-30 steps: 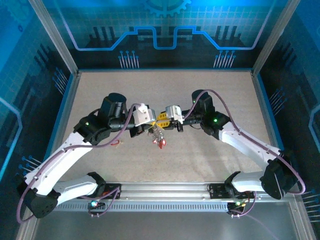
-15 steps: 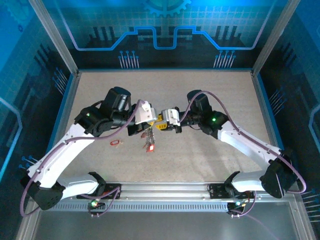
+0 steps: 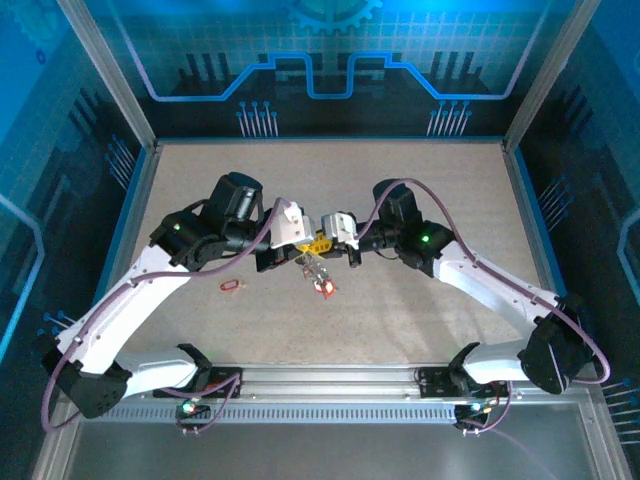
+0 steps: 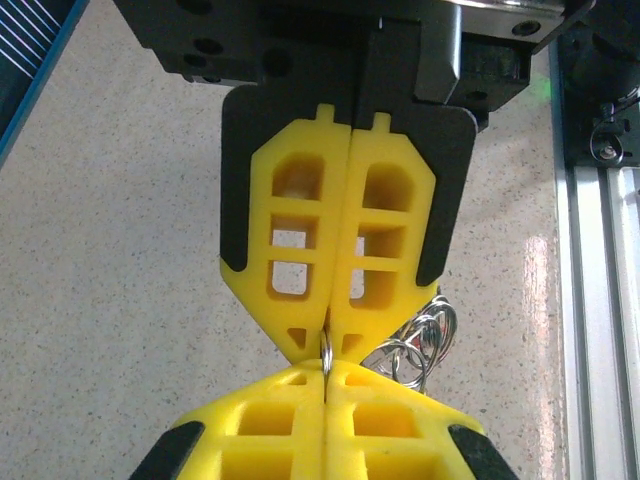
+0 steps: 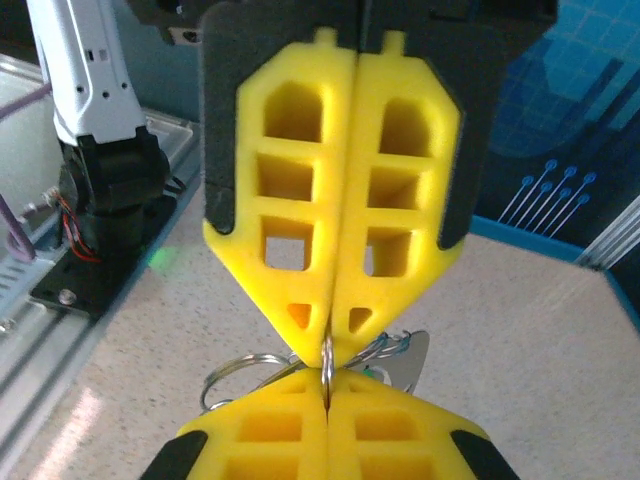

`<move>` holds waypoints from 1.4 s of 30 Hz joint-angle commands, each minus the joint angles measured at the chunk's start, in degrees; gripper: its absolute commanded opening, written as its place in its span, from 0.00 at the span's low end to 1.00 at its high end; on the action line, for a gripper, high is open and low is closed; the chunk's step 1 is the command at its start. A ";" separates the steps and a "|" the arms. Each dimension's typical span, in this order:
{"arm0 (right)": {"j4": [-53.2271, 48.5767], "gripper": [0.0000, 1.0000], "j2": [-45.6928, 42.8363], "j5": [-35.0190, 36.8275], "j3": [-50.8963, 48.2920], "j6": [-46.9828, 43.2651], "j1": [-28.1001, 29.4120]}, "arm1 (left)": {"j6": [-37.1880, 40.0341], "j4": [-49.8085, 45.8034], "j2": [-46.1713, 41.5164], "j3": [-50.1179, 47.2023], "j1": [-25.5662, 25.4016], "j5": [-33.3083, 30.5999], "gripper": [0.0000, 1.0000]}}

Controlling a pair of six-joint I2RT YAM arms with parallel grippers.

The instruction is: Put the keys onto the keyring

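My left gripper (image 3: 310, 245) (image 4: 327, 370) and right gripper (image 3: 326, 243) (image 5: 327, 388) meet tip to tip above the middle of the table. Both are shut on the same thin silver ring (image 4: 326, 352) (image 5: 327, 362) of the keyring, which stands edge-on between the yellow fingertips (image 4: 290, 335). More silver rings and chain links (image 4: 418, 345) (image 5: 238, 372) dangle beside the tips. In the top view one of the keys, with a red tag (image 3: 323, 287), hangs below the grippers. Another red tag (image 3: 231, 286) lies on the table under the left arm. The teal band is mostly hidden.
The speckled table (image 3: 400, 330) is walled in by blue panels. A metal rail (image 3: 330, 380) with both arm bases runs along the near edge. In the right wrist view the left arm's base (image 5: 95, 200) stands close on the left.
The right gripper has shut on the ring. The left arm drew back slightly, and the hanging red-tagged key swung left, then back to the right.
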 commanded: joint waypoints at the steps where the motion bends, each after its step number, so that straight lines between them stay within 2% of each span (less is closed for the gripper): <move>1: 4.35 0.00 0.26 -5.14 -0.50 2.70 -0.02 | -1.74 3.91 -0.39 0.79 0.31 2.00 0.04; 4: 9.75 0.00 -0.35 -5.99 -2.64 7.31 -1.30 | -4.18 9.71 -3.66 -2.55 0.98 1.37 0.25; 7: 14.66 0.00 -1.00 -7.20 -4.31 12.17 -2.98 | -4.85 12.30 -7.11 -5.66 2.99 3.42 0.25; 12: 16.70 0.00 -1.43 -7.93 -5.05 14.45 -4.14 | -5.84 11.47 -9.67 -7.83 5.61 4.85 0.18; 17: 20.99 0.00 -1.23 -7.91 -5.80 17.68 -4.66 | -8.51 15.54 -9.85 -10.77 5.61 5.69 0.27; 22: 26.27 0.00 -1.06 -7.03 -7.36 21.90 -4.65 | -10.53 22.40 -8.94 -13.31 5.67 7.56 0.27; 24: 28.56 0.00 -1.09 -6.94 -8.28 23.49 -4.60 | -10.52 23.42 -8.25 -13.04 5.60 7.80 0.24; 30: 26.75 0.00 -1.16 -7.04 -8.30 21.71 -4.17 | -9.44 24.34 -7.82 -12.68 5.63 8.25 0.18; 34: 26.96 0.00 -0.91 -7.01 -8.13 21.79 -3.98 | -8.51 22.82 -7.69 -12.83 5.61 9.27 0.18; 36: 27.08 0.00 -0.82 -7.05 -7.98 21.88 -3.98 | -8.09 21.72 -7.56 -12.91 5.65 9.59 0.20; 42: 26.75 0.00 -0.70 -6.94 -7.71 21.60 -3.98 | -7.29 19.99 -8.83 -13.57 5.72 9.44 0.32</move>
